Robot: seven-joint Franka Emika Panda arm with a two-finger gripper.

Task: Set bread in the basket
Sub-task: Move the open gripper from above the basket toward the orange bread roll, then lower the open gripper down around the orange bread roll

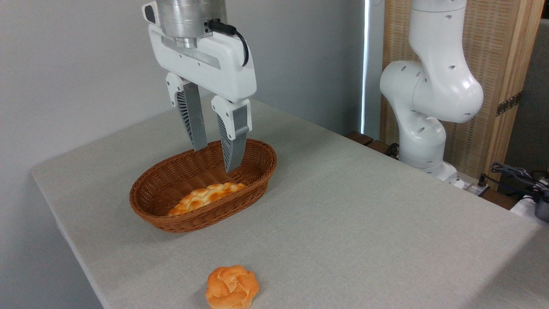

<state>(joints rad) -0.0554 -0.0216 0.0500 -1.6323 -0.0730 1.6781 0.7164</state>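
Gripper (214,159) hung over the far end of the wicker basket (154,210), fingers pointing down, jaws parted with a clear gap and nothing between them. Fingertips sat at about rim height in the picture; but they stayed above the basket. No contact with the weave visible.

Knotted bun (232,286) sat on the grey tablecloth (364,223) at the near edge, well apart from the basket and from the gripper. Upright, twisted top facing up, untouched.

Basket held one item: a long braided loaf (206,196) lying flat along the bottom, toward the near side wall.

Arm base (422,141) stood at the table's far right edge, in front of a wooden panel (502,64).
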